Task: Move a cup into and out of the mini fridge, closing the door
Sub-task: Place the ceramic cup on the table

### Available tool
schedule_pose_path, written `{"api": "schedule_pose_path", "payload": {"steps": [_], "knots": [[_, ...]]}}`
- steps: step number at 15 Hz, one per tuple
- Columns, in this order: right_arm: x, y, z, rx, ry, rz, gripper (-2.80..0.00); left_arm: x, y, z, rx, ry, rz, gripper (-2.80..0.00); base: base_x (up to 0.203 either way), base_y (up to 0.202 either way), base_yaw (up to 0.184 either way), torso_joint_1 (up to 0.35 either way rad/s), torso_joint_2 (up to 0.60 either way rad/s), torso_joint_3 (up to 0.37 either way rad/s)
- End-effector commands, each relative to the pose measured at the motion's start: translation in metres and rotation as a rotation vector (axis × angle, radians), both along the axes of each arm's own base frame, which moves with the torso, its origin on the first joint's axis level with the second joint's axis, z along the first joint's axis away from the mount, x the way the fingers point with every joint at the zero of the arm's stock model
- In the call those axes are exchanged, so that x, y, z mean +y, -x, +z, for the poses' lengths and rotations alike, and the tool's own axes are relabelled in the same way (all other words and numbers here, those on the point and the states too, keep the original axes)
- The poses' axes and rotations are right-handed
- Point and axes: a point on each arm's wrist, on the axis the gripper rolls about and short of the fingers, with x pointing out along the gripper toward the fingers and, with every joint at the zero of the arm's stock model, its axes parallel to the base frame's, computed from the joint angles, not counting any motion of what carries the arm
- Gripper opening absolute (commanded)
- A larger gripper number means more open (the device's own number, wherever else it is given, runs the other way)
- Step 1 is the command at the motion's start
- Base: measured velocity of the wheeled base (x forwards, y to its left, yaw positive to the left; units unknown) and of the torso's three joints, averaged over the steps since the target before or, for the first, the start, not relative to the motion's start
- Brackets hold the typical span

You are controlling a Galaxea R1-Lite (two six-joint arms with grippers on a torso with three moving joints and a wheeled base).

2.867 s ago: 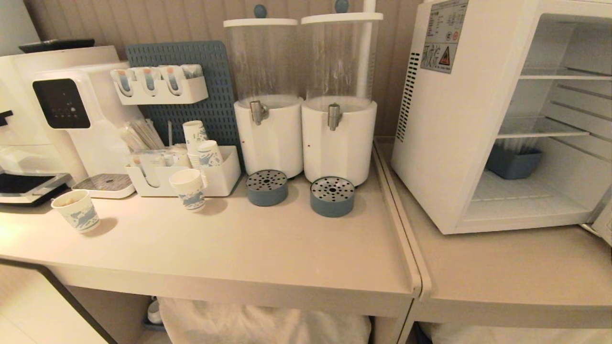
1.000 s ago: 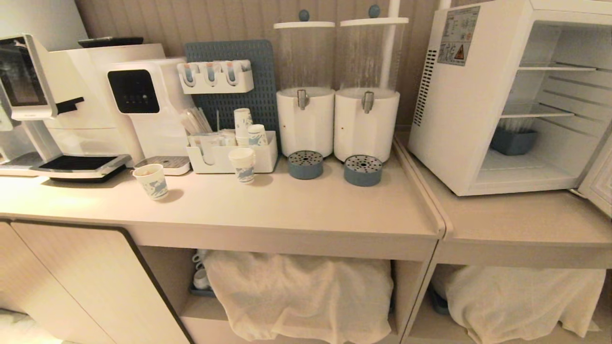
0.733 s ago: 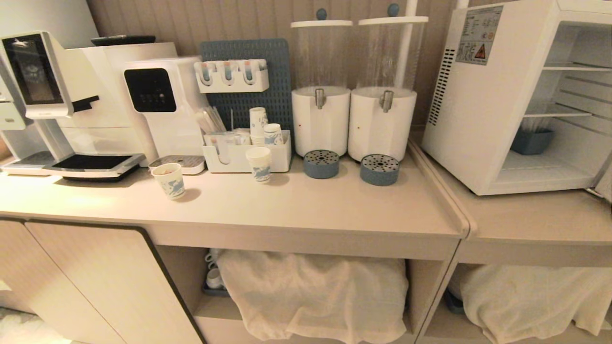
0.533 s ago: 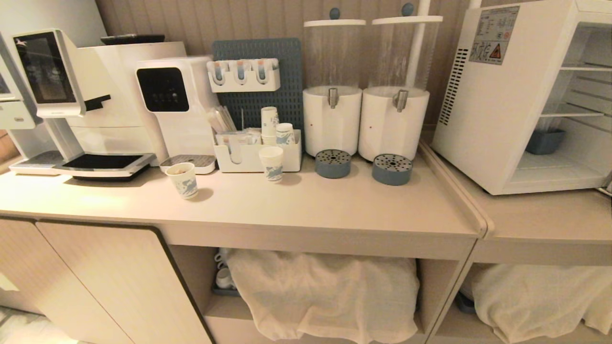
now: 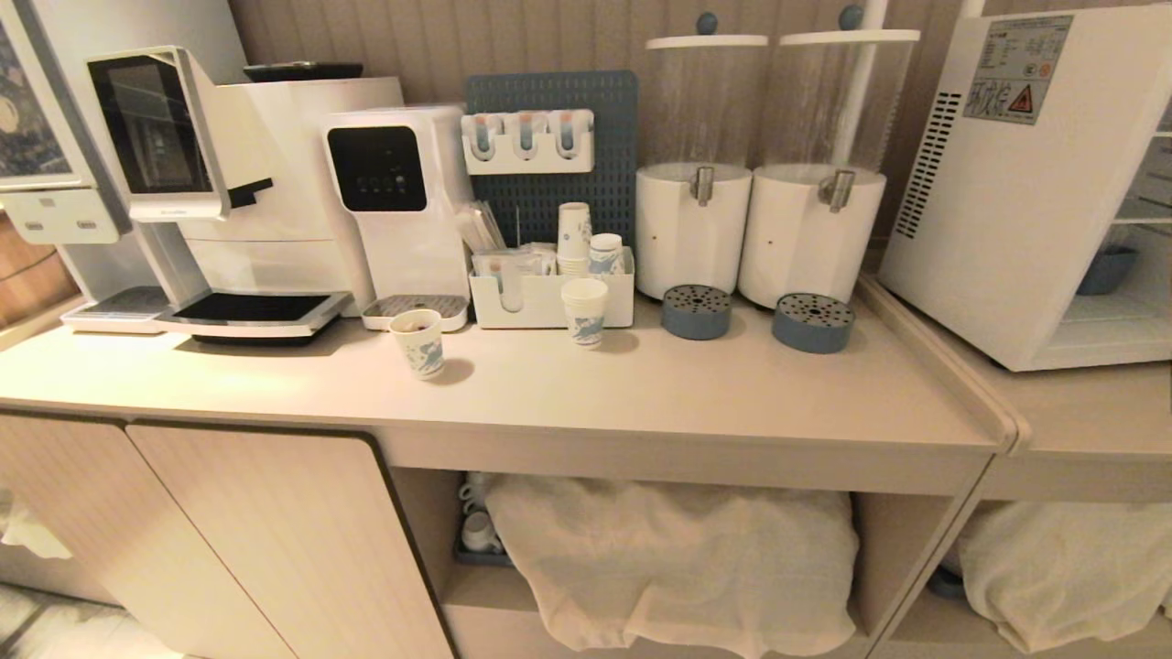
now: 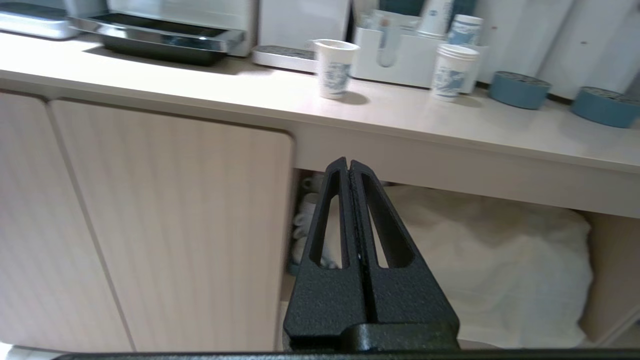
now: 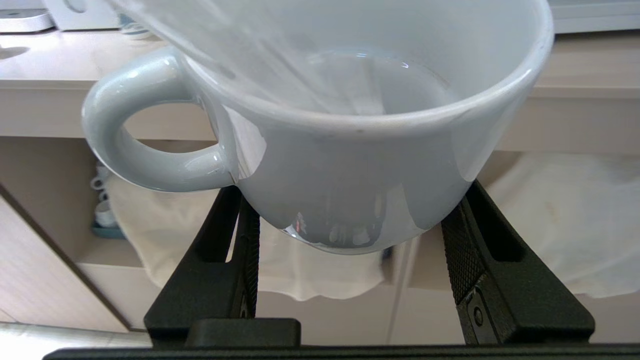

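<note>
one cup (image 7: 350,165) in right gripper (image 7: 350,235), two drink dispensers (image 5: 693,183), one mini fridge (image 5: 1007,192)

We saw only part of the mini fridge (image 5: 1007,201), cut at the right edge. Its door was out of view. White cloth (image 5: 678,567) hid the lower shelf, and some mugs (image 5: 478,526) at its left were too small to tell.
</note>
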Motion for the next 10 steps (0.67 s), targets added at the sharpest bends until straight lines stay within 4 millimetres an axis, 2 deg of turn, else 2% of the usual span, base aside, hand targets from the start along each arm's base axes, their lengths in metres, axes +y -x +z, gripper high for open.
{"api": "schedule_pose_path", "payload": {"steps": [1, 4, 6, 7, 10], "knots": [[0.000, 0.000, 0.000, 0.002, 0.001, 0.001, -2.80, 0.000, -0.003, -0.011, 0.033, 0.001, 0.000, -2.80, 0.000, 0.194, -0.002, 0.002, 0.00, -0.002], [0.000, 0.000, 0.001, 0.000, -0.004, -0.003, -2.80, 0.000, -0.003, -0.011, 0.034, 0.001, 0.000, -2.80, 0.000, 0.176, 0.001, 0.000, 0.00, 0.005], [0.000, 0.001, 0.004, -0.017, -0.016, -0.003, -2.80, 0.000, -0.003, -0.011, 0.034, 0.001, 0.000, -2.80, 0.000, 0.046, 0.000, 0.001, 0.00, 0.003], [0.000, 0.004, 0.013, -0.044, -0.017, -0.001, -2.80, 0.000, -0.003, -0.011, 0.034, 0.001, 0.000, -2.80, 0.000, 0.000, 0.000, 0.000, 0.00, 0.000], [0.001, 0.033, 0.065, -0.138, -0.017, 0.039, -2.80, 0.000, -0.003, -0.011, 0.033, 0.001, 0.000, -2.80, 0.000, 0.000, 0.000, 0.000, 0.00, 0.000]]}}
